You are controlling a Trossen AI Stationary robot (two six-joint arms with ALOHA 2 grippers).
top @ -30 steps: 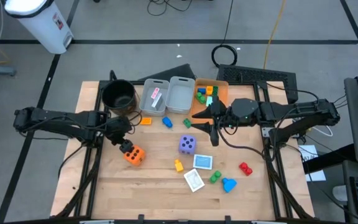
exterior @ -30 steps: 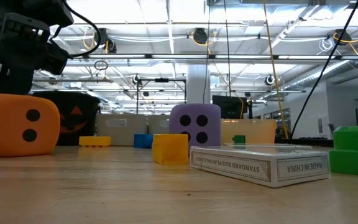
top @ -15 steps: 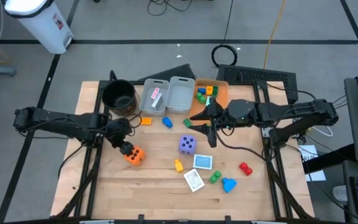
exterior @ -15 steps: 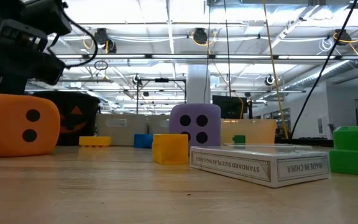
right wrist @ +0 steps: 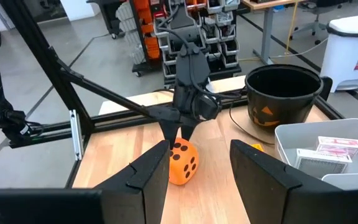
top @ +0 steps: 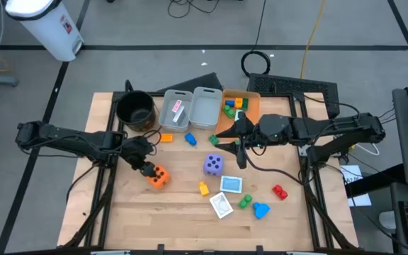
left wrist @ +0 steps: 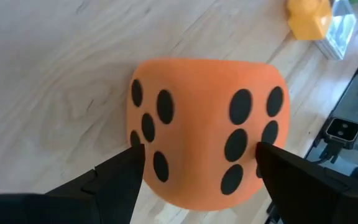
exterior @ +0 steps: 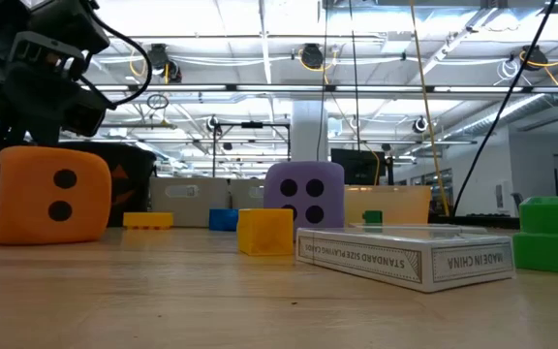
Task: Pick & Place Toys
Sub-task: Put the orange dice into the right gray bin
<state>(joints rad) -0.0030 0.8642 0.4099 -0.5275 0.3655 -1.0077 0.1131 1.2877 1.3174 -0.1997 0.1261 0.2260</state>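
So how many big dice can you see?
2: the orange die sits between the left claw's fingers, and the purple die sits mid-table. None seems hidden.

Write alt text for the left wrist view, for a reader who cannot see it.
An orange foam die with black pips fills the view, clasped on both sides by the left hand, whose two dark fingers press into its faces. It sits on the light wooden table, with a small yellow block beyond it.
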